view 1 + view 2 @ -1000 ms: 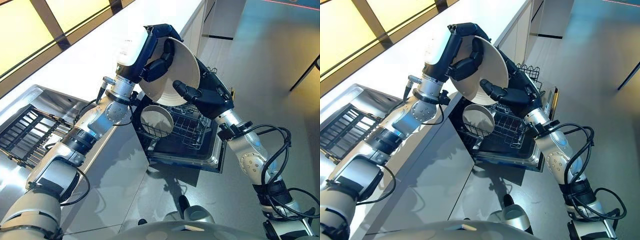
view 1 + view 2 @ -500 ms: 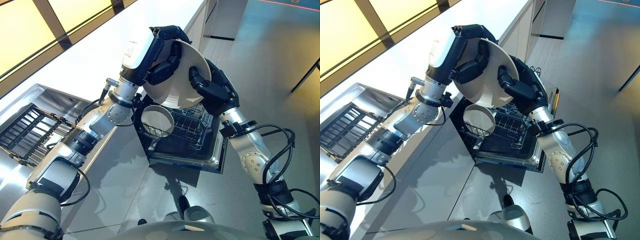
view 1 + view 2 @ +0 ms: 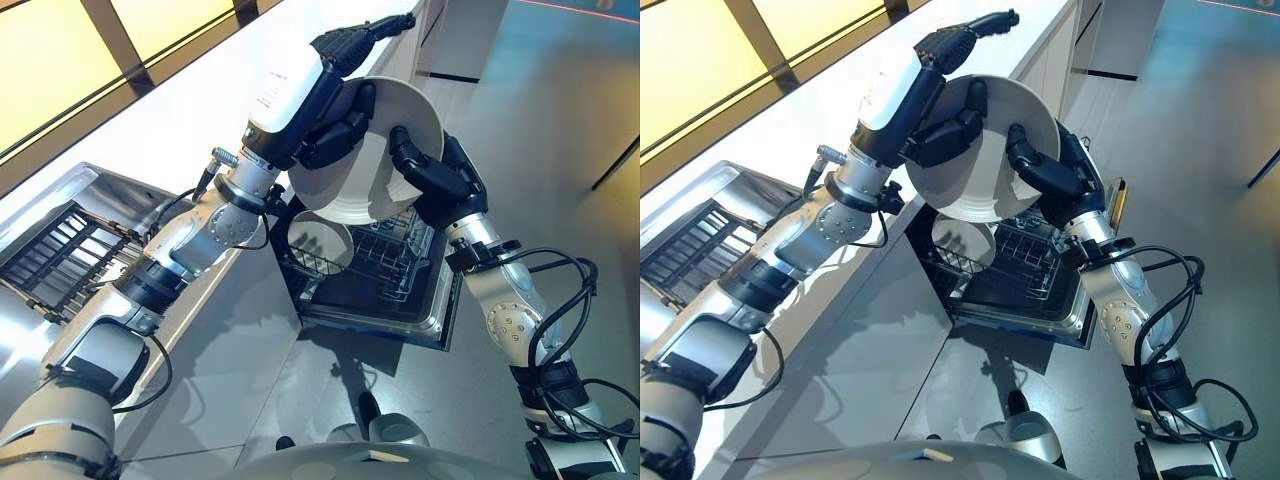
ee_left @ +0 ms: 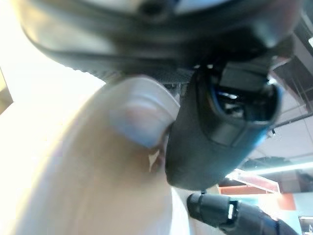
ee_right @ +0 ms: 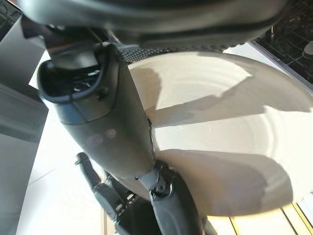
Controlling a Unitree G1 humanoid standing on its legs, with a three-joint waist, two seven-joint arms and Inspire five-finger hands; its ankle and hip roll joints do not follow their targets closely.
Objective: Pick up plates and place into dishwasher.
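A white plate (image 3: 365, 190) hangs tilted in the air above the open dishwasher. My right hand (image 3: 440, 185) holds it from the right: its thumb (image 5: 102, 122) lies across the plate's face (image 5: 230, 147) and its fingers curl behind the rim. My left hand (image 3: 335, 125) is at the plate's upper left. Its thumb still rests on the face, while its fingers (image 3: 370, 30) stick out straight past the top rim, off the plate. A second white plate (image 3: 320, 240) stands on edge in the dishwasher's wire rack (image 3: 390, 250), directly below.
The dishwasher door (image 3: 380, 315) lies folded down over the grey floor, with the rack pulled out above it. A white counter (image 3: 180, 110) runs along the left. A steel sink (image 3: 110, 185) set in it holds a dark drying rack (image 3: 60, 260).
The plate has risen and moved right. My right hand's thumb has closed onto its face. My left hand's fingers have straightened away from the rim.
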